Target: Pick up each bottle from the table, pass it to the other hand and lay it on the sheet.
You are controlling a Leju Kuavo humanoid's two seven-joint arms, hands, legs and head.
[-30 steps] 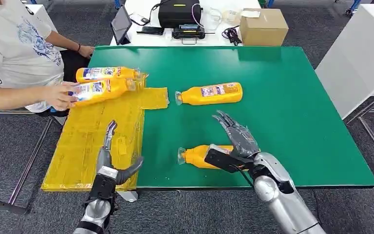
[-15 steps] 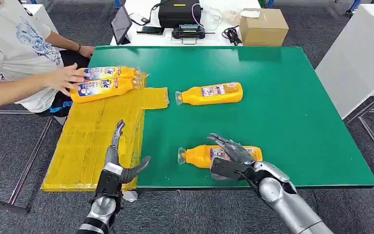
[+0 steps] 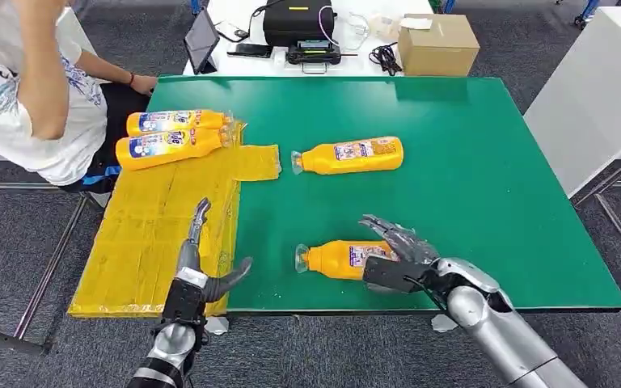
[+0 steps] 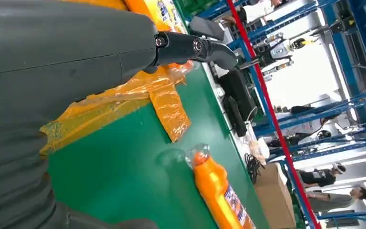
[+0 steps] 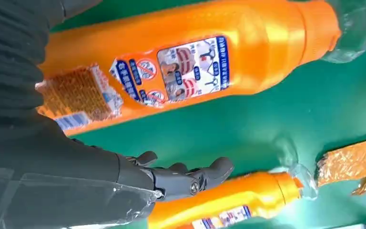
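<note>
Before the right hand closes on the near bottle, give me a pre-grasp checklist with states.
1. Near bottle lies flat on the green table: ok.
2. Right hand is over the bottle's base end, fingers apart: ok.
3. Fingers already touching the bottle: cannot tell.
4. Left hand holds nothing, ready to receive: ok.
5. Yellow sheet has bare room in front of the two bottles lying on it: ok.
6. Person has hands off the sheet: ok.

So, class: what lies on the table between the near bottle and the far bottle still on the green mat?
Nothing: in the head view, only bare green mat separates the near bottle from the far bottle.
</note>
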